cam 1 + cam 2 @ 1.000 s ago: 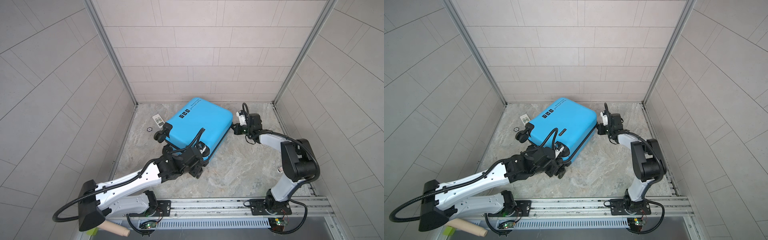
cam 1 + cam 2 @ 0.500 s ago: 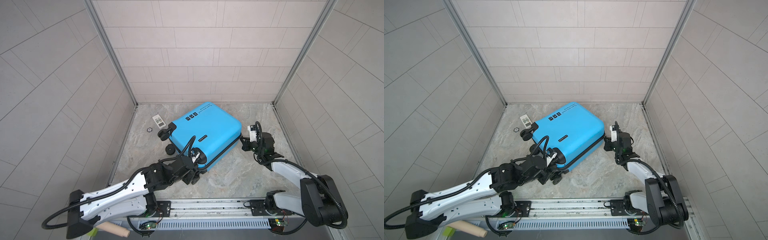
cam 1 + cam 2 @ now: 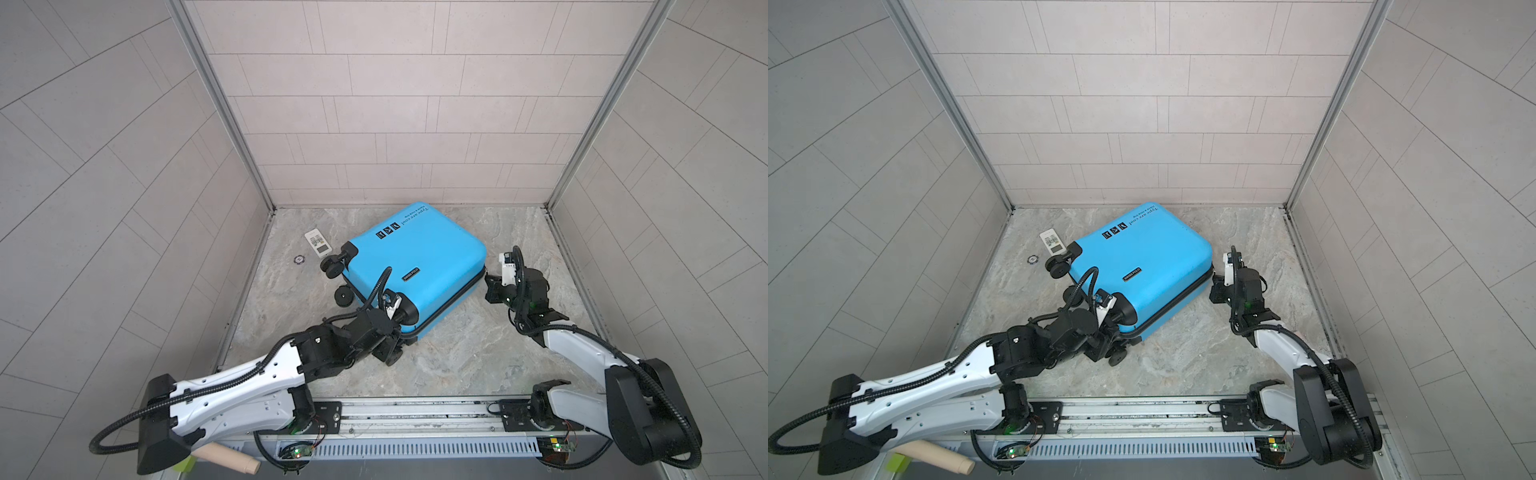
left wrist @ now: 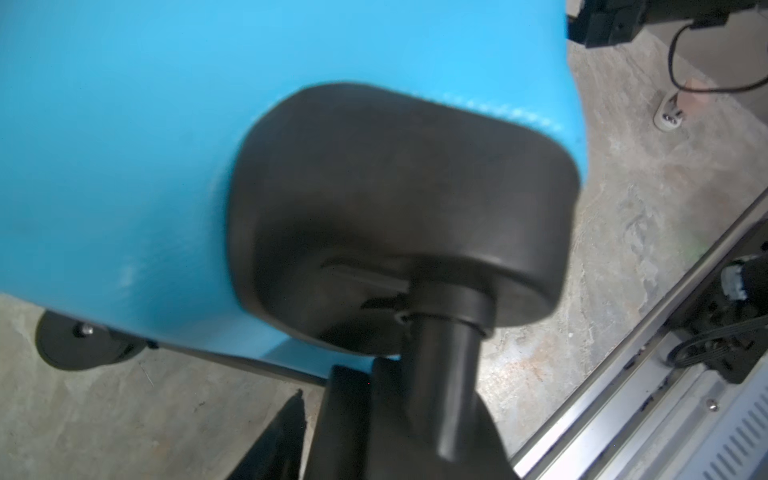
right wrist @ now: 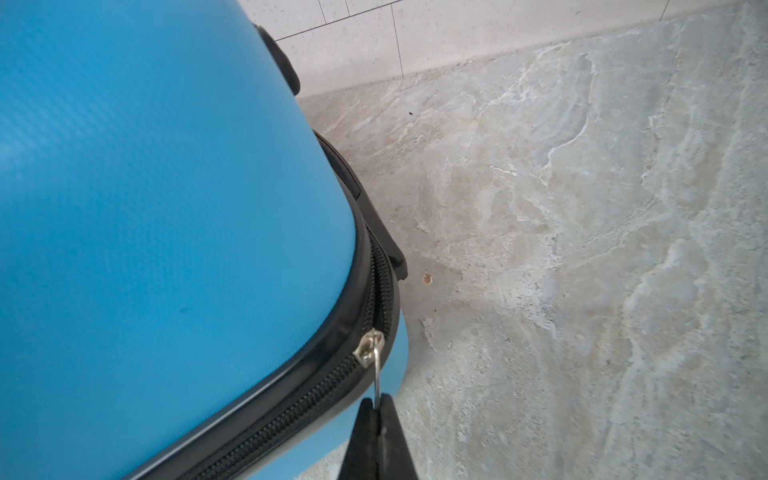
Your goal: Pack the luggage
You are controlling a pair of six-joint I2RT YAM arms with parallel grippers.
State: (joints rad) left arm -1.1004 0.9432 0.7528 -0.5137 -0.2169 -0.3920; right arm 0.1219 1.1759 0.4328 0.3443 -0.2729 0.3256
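Luggage (image 3: 415, 257) lies flat mid-floor. Its shell looks stiff and slick and it likely rolls, so hardware grips best. Right gripper (image 5: 377, 405) pinches zipper pull (image 5: 369, 348) at 3 o'clock; left gripper (image 3: 386, 338) at 6 o'clock wheel (image 3: 394, 356) — finger state unclear.

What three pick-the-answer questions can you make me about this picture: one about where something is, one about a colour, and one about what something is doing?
1. Where is the small white remote?
A) on the suitcase
B) on the floor by its wheels
C) in a tool

2. What colour is the suitcase shell?
A) blue
B) red
C) green

3. What is the right tool doing?
A) hanging open
B) holding a wheel
C) pinching the zipper pull

Answers:
1 B, it lies on the floor beside the far wheels.
2 A, the shell is bright blue.
3 C, it is shut on the metal pull.
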